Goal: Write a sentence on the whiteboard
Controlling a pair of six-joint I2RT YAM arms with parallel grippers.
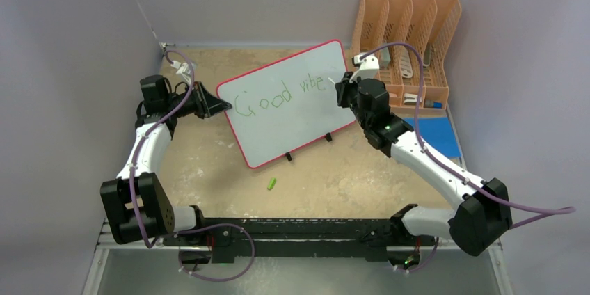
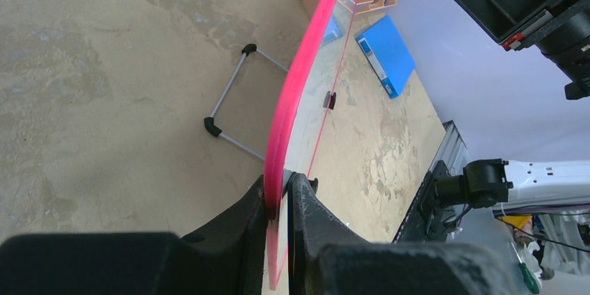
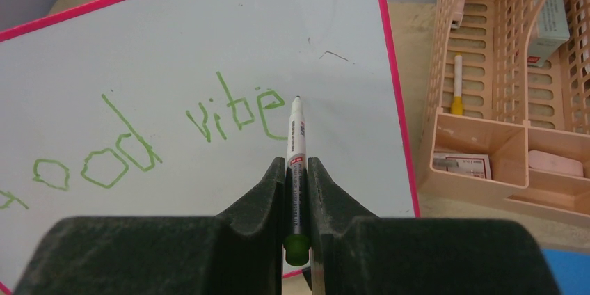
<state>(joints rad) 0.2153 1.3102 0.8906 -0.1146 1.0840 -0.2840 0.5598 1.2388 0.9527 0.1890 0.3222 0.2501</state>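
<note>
The left arm rises from its base at the near left, runs up along the side wall, then bends at the wrist to point right. The left gripper (image 1: 216, 105) meets the leftmost corner of the large pale whiteboard with a thin red rim (image 1: 296, 131). Its fingers are clamped on that rim, one pad on each face. Little room lies between this arm and the wall.

The whiteboard stands tilted in the middle of the sandy mottled table (image 1: 334, 177), turned at an angle, with two small black clip feet (image 1: 288, 156) along its near edge. A grey wire leg with black tips (image 2: 233, 97) lies behind it. The green handwritten sentence (image 1: 277, 99) reads "Good vibe". Bare board lies below the letters, and bare table in front holds only a small green cap (image 1: 271, 184).

The right arm stretches diagonally from the near right base to the board's right edge. The right gripper (image 3: 297, 170) is closed on a slim white marker with a green end (image 3: 296, 145). Its tip is just right of the final "e", but whether it touches the board is unclear. The board's right edge sits near a peach latticed plastic organizer (image 1: 389, 13). A flat blue rectangle (image 1: 435, 135) lies beside the forearm.
</note>
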